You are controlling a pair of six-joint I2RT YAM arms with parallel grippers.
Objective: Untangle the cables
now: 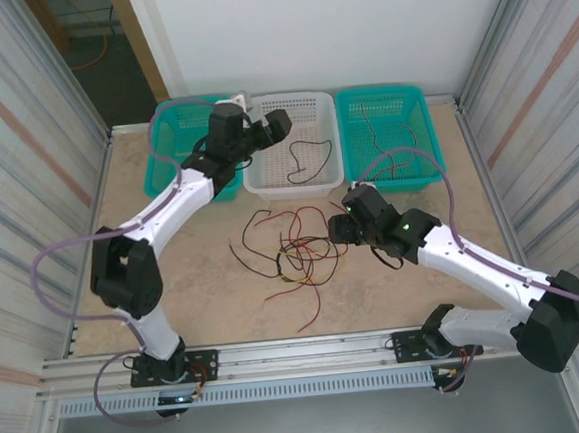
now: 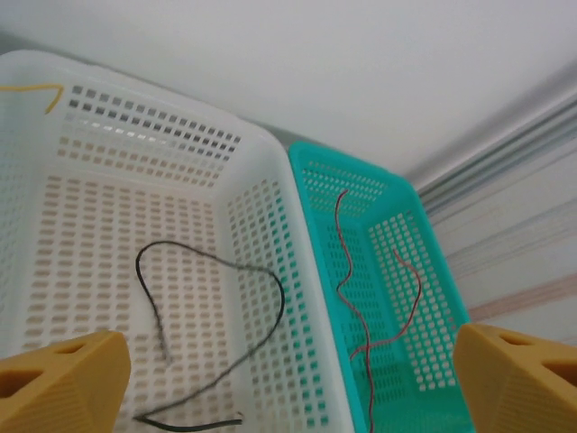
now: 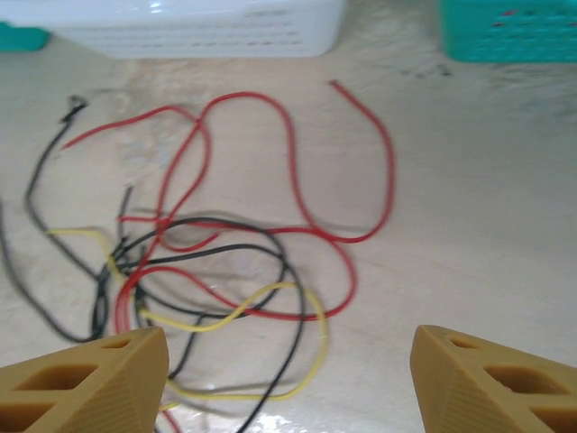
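Top external view, starting close in: the tangle [image 1: 298, 258] of red, black and yellow cables lies on the table [image 1: 205, 293] just ahead of the two arm bases, roughly midway between them, with a loose red end trailing toward the near edge. Right gripper [image 1: 339, 231] hangs over the tangle's right edge, pointing left. On the right wrist camera its fingers [image 3: 99, 379] stand well apart with nothing clamped. The tangle [image 3: 216, 271] spreads across the table below and ahead of them: red loops reach widest, while black and yellow cross in a knot to the left. Further out, three baskets sit side by side at the far wall. Left gripper [image 1: 280, 124] is up over the white basket [image 1: 297, 188], the middle one, near its left rim. Over on the left wrist camera, the jaws are spread wide and empty, and a single black cable [image 2: 281, 302] lies curled on the white basket's floor. Just beside it on the right, the teal basket [image 2: 397, 234] holds red cables [image 2: 343, 271]. A yellow strand [image 2: 32, 87] peeks in at the white basket's far left corner; what it rests on, I can't tell. Far left, the left arm covers much of the other teal basket [image 1: 164, 156].
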